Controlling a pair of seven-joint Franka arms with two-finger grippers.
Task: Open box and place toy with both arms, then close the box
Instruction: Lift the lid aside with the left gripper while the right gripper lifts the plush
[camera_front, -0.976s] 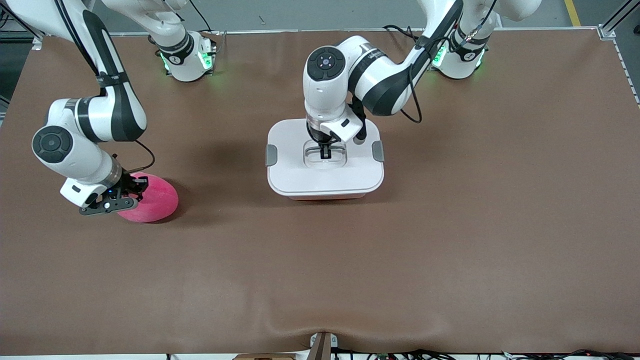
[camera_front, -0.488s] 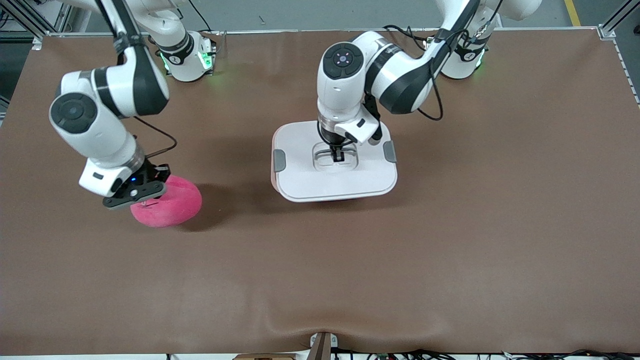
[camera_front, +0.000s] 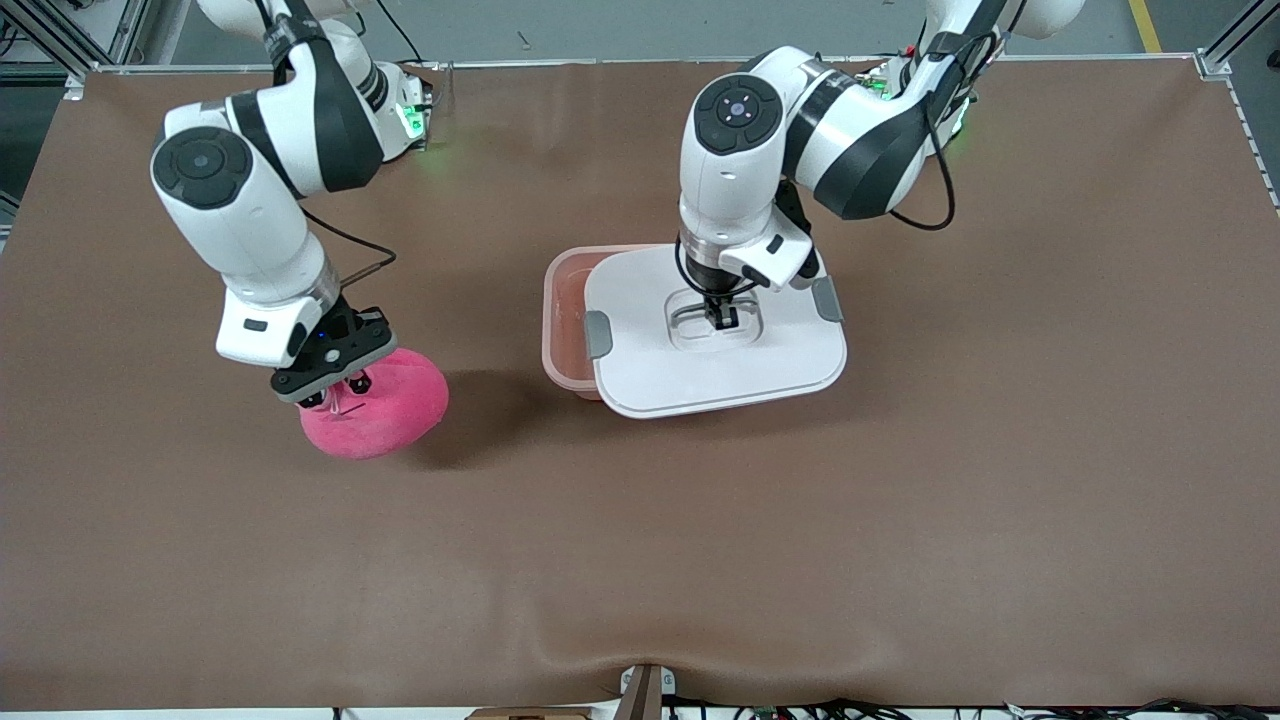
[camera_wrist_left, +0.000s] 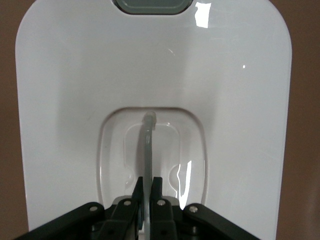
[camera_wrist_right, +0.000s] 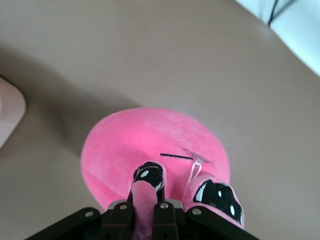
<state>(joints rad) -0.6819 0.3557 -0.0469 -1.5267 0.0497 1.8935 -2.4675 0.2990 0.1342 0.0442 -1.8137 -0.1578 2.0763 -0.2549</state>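
Left tool (camera_front: 722, 318) grips the lid (camera_front: 715, 365) handle; right tool (camera_front: 335, 385) pinches, seemingly lifted, the toy (camera_front: 385, 415).

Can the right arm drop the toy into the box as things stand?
Probably not yet. The lid, held by the left pincer, covers most of the box; only a strip at one end is uncovered. The right pincer holds the toy beside it.

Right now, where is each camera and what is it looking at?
Front view: high across the table, facing both arms; left hand shut on the lid, right hand shut on the toy.
Left wrist view: on that wrist, over the lid; own fingers show.
Right wrist view: on that wrist, over the toy; own fingers show.
Shared: front and left wrist see the lid.
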